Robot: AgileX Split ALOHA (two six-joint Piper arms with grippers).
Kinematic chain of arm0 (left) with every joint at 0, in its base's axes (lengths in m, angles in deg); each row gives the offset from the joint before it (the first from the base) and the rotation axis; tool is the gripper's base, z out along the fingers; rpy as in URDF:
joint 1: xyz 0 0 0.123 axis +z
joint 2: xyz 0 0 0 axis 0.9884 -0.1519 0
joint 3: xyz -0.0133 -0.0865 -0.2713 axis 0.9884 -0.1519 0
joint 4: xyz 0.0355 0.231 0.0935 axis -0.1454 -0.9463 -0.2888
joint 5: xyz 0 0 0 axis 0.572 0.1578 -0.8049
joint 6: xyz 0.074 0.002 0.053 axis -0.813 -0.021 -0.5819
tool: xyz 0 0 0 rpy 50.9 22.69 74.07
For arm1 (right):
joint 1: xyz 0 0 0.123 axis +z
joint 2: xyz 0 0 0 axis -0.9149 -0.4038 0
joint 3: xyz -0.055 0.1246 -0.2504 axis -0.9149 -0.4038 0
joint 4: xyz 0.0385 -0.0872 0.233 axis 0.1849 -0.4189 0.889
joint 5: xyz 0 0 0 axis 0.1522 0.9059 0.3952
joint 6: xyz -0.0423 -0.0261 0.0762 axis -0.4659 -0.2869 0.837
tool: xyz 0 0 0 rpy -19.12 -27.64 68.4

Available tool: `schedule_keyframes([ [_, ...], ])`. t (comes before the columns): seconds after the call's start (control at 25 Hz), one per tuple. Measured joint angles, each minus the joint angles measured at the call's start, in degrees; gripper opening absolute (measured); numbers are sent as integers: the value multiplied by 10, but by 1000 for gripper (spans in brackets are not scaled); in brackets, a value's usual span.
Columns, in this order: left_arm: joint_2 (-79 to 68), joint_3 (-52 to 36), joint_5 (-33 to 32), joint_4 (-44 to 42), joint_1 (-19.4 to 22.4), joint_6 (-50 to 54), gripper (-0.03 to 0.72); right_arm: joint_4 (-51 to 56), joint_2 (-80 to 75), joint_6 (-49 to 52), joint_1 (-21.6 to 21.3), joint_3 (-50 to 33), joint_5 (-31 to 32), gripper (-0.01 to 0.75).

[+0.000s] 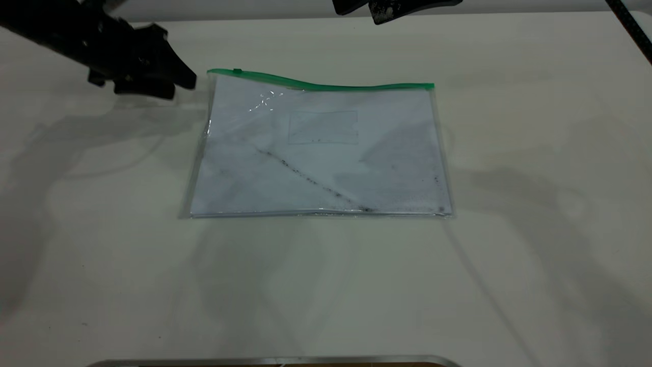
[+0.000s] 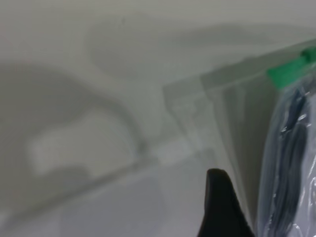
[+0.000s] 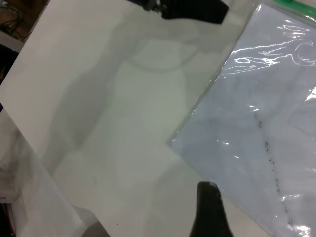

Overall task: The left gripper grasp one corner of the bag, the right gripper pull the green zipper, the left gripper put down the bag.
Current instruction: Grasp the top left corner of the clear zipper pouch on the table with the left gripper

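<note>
The bag (image 1: 321, 153) lies flat on the white table, a clear pouch with white paper inside and a dark diagonal smudge. Its green zipper (image 1: 326, 85) runs along the far edge, with the slider tab (image 1: 237, 71) near the left end. My left gripper (image 1: 181, 86) hovers open just left of the bag's far-left corner, touching nothing. In the left wrist view one finger (image 2: 222, 207) points toward that corner (image 2: 197, 98) and the green strip's end (image 2: 289, 71). My right gripper (image 1: 379, 10) hangs at the far edge, above and behind the bag, holding nothing visible.
The white table (image 1: 535, 255) spreads on every side of the bag. A metal edge (image 1: 275, 361) runs along the near side. A black cable (image 1: 631, 25) crosses the far right corner. The right wrist view shows the table's left edge (image 3: 24, 64) and clutter beyond.
</note>
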Motion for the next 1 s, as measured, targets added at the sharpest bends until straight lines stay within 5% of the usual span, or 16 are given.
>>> schedule_keyframes([
  [0.44,-36,5,-21,122,-3,-89,519,0,0,0,0,0,0,578],
  [1.0,-64,7,-33,156,-48,-126,517,0,0,0,0,0,1,578],
])
